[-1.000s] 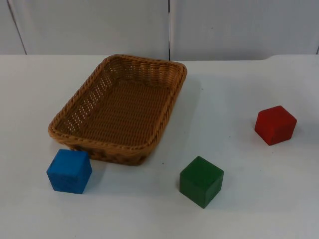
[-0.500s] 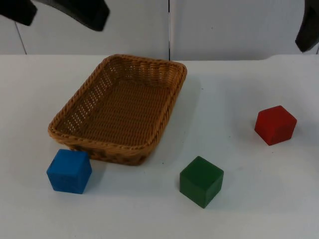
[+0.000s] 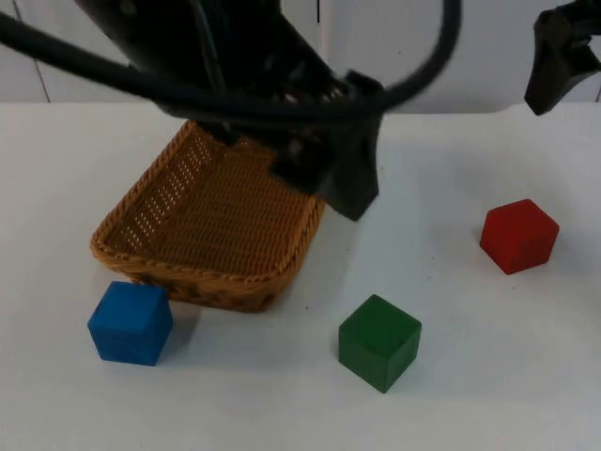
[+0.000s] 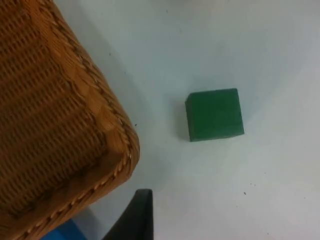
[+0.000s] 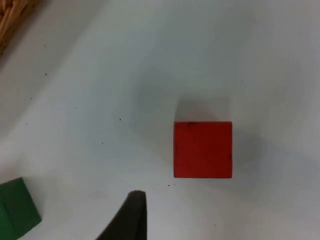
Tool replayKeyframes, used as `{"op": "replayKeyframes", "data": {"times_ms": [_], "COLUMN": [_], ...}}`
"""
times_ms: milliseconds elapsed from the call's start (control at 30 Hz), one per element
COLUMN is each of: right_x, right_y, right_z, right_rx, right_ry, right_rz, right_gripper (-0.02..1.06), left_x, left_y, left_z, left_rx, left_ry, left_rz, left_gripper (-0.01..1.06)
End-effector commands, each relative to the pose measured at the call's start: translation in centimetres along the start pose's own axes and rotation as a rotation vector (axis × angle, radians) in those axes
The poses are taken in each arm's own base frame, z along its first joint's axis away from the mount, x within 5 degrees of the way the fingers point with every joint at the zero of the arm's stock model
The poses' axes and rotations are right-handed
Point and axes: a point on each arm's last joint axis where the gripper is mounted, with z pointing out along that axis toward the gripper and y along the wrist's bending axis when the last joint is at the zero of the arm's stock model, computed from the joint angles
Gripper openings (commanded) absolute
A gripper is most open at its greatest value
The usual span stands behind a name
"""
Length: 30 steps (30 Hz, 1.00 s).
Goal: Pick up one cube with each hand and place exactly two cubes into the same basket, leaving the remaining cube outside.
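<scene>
Left claw [image 3: 352,193] hangs over the basket [image 3: 141,235], right claw [image 3: 554,80] near the tabletop's far right edge; both are open. I should center squarely over the green cube [image 3: 379,341] and red cube [image 3: 518,235] before descending.

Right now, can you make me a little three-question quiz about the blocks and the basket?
1. True or false: the wicker basket has a cube inside it.
2. Which cube lies nearest the right gripper? A) blue cube B) green cube C) red cube
3. Fill in: the left gripper hangs above the basket's ____ rim.

Key: 1 false, it holds no cube. 2 C. 3 right.
</scene>
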Motion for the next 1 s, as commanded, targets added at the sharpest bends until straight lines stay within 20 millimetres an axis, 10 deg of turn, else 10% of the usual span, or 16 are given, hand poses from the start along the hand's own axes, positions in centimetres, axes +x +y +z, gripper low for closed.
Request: {"op": "replayKeyframes", "data": {"times_ms": [0, 967], "right_x": [-0.3, -0.4], "right_y": [0.3, 0.3], "right_z": [0.4, 8.1], "right_rx": [-0.007, -0.036], "right_ry": [0.005, 0.071], "right_rz": [-0.016, 0.01], "right_gripper": [1.05, 1.05], "left_x": [-0.4, -1.0], "left_y": [-0.6, -2.2], "left_z": [0.8, 12.4], "left_rx": [-0.021, -0.001], "left_ry": [-0.006, 0.073], "left_rz": [0.004, -0.035], "left_gripper": [1.05, 1.05]}}
